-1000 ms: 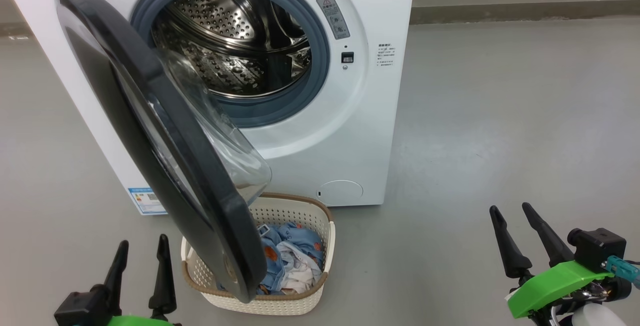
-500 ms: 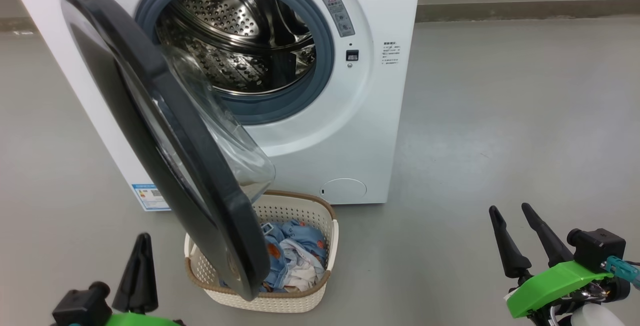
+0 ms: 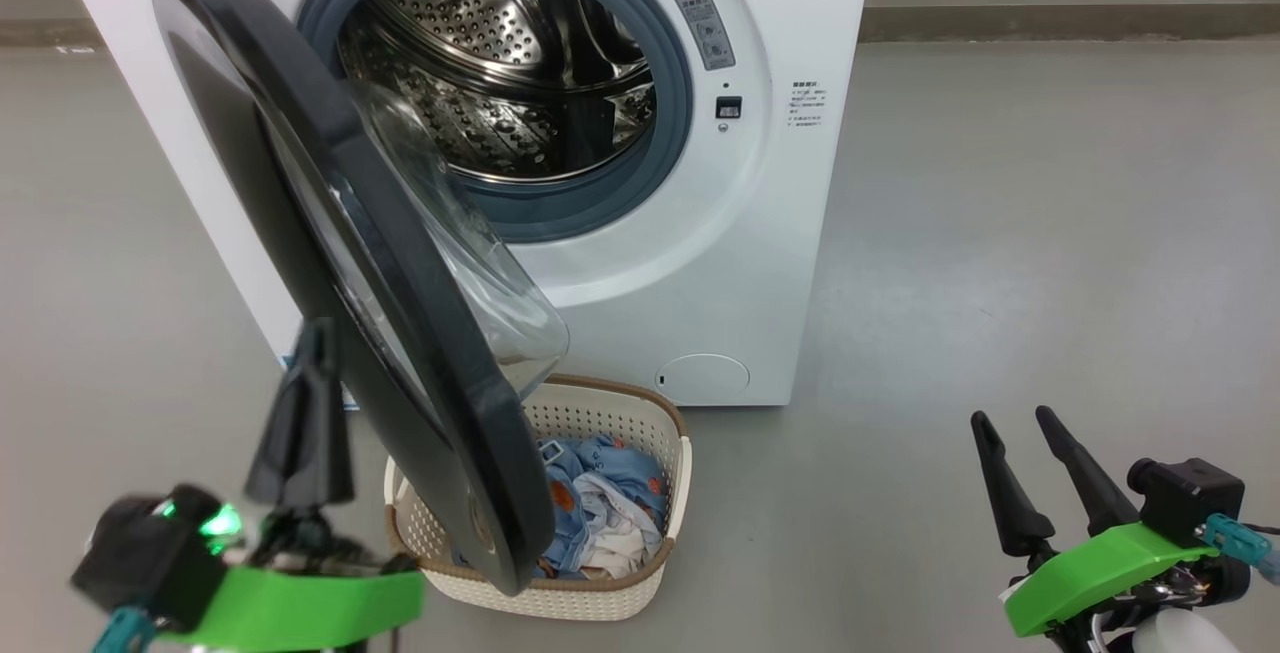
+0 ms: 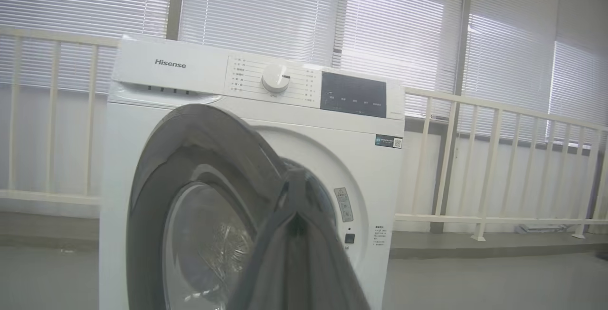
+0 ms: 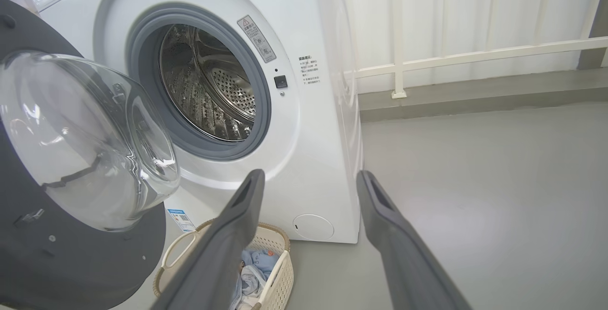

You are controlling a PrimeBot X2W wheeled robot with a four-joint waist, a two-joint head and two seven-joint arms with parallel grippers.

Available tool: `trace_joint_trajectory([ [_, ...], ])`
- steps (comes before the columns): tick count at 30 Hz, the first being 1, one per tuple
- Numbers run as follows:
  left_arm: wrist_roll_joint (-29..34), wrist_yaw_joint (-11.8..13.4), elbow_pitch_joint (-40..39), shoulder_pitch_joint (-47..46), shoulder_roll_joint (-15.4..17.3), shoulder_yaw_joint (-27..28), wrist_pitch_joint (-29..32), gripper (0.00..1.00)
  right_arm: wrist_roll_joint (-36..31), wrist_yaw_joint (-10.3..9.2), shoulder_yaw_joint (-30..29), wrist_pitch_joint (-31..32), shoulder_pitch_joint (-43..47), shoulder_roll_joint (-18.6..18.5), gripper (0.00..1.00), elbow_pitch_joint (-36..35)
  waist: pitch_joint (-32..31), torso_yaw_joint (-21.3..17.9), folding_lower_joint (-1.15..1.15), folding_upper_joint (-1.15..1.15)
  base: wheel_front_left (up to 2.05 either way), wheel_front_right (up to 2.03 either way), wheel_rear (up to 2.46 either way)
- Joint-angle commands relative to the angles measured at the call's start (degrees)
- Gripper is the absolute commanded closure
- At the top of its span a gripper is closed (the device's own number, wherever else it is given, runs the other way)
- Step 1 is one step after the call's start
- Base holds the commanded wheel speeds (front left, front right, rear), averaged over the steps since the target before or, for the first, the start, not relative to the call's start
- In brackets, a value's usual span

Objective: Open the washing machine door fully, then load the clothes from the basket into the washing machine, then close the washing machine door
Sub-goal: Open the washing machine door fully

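The white washing machine (image 3: 700, 263) stands with its steel drum (image 3: 500, 63) showing. Its black door (image 3: 300, 113) hangs partly open, swung out over the basket (image 3: 560, 598), glass bowl (image 3: 470, 273) facing the drum. Light-blue bear-print clothes (image 3: 600, 493) and a white piece lie in the basket, partly hidden by the door's lower edge. My left gripper (image 3: 318, 328) is shut on nothing, raised just left of the door's outer face; the door (image 4: 199, 158) shows again in the left wrist view. My right gripper (image 3: 1008, 418) stands open at the lower right, far from the machine.
Bare grey floor (image 3: 1000, 233) spreads to the right of the machine. A round flap (image 3: 703, 373) sits low on the machine's front. A white railing (image 5: 475, 56) and window blinds (image 4: 399, 25) run behind the machine.
My left gripper has shut its fingers and risen beside the door's outer face. The head camera has shifted a little, moving the whole scene right. The right gripper has stayed put.
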Motion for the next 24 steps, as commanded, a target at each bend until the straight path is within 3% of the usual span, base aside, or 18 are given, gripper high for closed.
trace_joint_trajectory([
  [1,0.61,-0.44,-2.5,-3.4,0.25,0.89,0.91,1.0,-0.8,0.26,0.96,-0.7,-0.79,-0.42,0.0,-1.35,0.0,-0.01,0.0,0.0,0.0,0.0,0.0],
  [11,-0.97,-1.45,-3.73,-5.19,-2.62,-7.88,7.57,1.0,-0.44,0.26,2.45,-0.71,-1.65,0.43,0.0,-1.23,0.54,-2.54,0.0,0.0,0.0,0.0,0.0],
  [24,-8.08,-1.5,11.51,-2.55,-4.24,-10.32,5.25,1.0,-0.52,0.26,2.3,-0.71,-2.18,0.87,0.0,-1.1,2.11,-6.02,0.0,0.0,0.0,0.0,0.0],
])
